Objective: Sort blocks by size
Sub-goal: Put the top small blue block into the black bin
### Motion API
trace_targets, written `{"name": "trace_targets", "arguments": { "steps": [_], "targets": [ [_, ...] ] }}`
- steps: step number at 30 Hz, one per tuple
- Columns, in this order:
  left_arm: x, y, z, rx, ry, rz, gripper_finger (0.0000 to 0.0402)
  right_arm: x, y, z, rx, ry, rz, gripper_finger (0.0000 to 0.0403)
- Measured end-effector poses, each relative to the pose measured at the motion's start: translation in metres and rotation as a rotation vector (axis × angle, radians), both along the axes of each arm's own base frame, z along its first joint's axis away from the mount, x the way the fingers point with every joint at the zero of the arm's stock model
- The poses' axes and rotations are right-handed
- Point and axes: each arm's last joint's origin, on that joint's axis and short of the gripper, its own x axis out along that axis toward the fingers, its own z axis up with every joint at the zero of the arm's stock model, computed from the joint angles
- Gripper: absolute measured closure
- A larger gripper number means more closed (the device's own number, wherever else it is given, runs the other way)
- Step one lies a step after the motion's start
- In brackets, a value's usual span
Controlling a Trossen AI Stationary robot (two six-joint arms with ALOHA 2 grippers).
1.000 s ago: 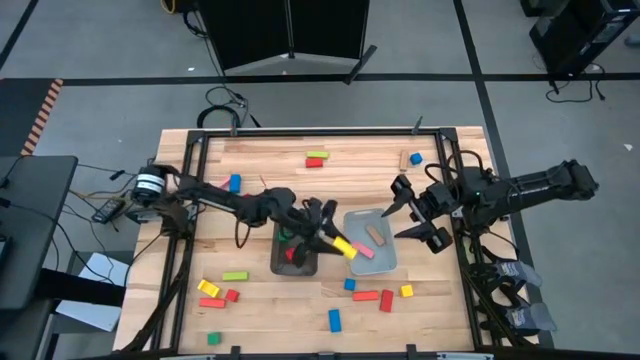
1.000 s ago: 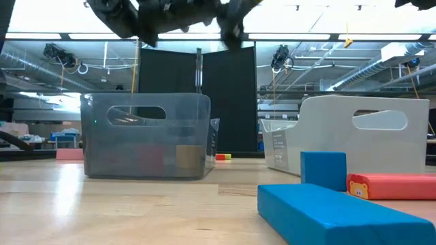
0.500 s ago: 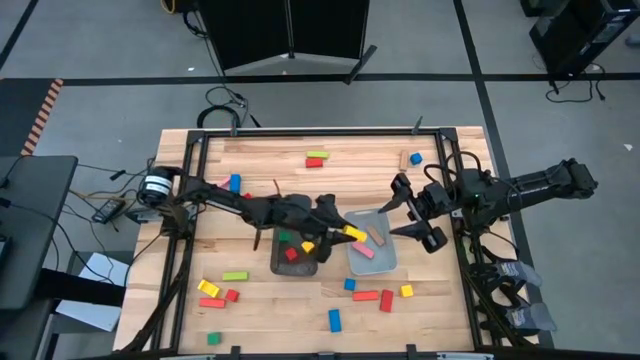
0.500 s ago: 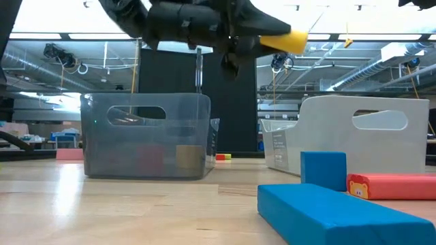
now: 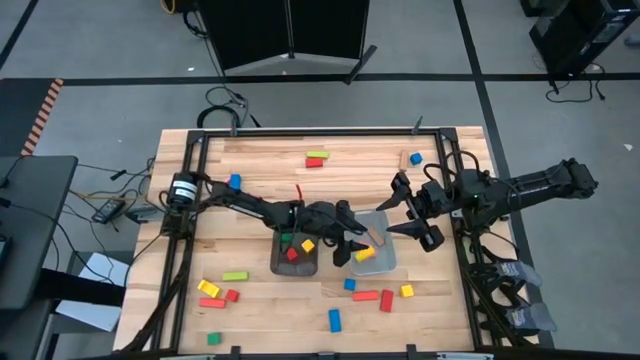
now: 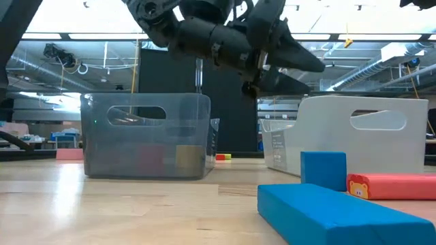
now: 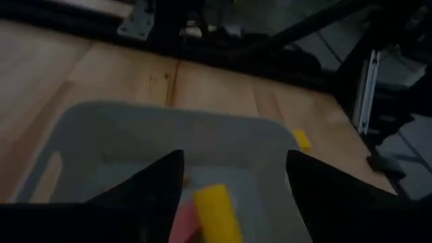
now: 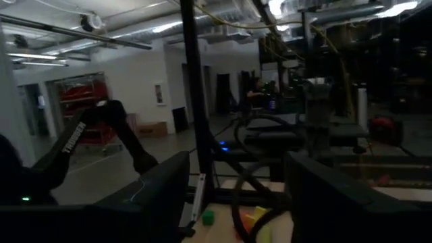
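Blocks [image 5: 372, 295] were scattered across the wooden table [image 5: 260, 160]. The left gripper [image 5: 350, 245] was spread wide, empty, above the pale tray [image 5: 385, 262]; the right gripper [image 5: 410, 213] was held wide.

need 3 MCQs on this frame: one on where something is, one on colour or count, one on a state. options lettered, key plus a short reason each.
1. Where is the yellow bar lying?
A. in the dark grey tray
B. in the pale tray
C. on the bare table by the near edge

2. What colour is the block standing behind the long blue bar in the low view?
A. blue
B. green
C. pink

3. How are the left gripper's fingers?
A. shut on the yellow bar
B. apart, holding nothing
C. shut on the tray's rim

Key:
1 B: the high view and the left wrist view show it inside the pale tray, beside a pink bar.
2 A: a blue block stands upright there, next to a red bar.
3 B: the left wrist view shows both fingers spread above the tray, the yellow bar lying free below them.
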Motion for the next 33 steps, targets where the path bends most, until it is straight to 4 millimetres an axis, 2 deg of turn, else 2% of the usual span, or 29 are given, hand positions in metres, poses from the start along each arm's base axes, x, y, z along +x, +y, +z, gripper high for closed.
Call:
{"name": "trace_targets", "arguments": {
  "steps": [4,9,14,18,26,33],
  "targets": [
    [-0.008,0.005,0.015,0.01,-0.045,0.062,0.0115,0.002,-0.004,-0.009,0.013,0.096,-0.159,0.0149],
    [-0.044,0.008,0.042,0.055,-0.17,0.154,0.0127,0.002,-0.019,-0.032,0.086,0.332,-0.603,0.0149],
    [-0.095,0.012,0.045,0.027,-0.249,0.215,0.0145,-0.006,-0.045,-0.057,0.222,0.538,-0.949,0.0149],
    [-0.128,0.011,0.036,-0.004,-0.283,0.241,0.0153,-0.014,-0.073,-0.074,0.315,0.687,-1.137,0.0149],
    [-0.172,0.003,0.028,-0.036,-0.342,0.254,0.0154,-0.032,-0.131,-0.106,0.471,0.985,-1.321,0.0149],
    [-0.192,-0.002,0.023,-0.042,-0.361,0.261,0.0154,-0.04,-0.165,-0.132,0.502,1.165,-1.411,0.0149]
  ]
}}
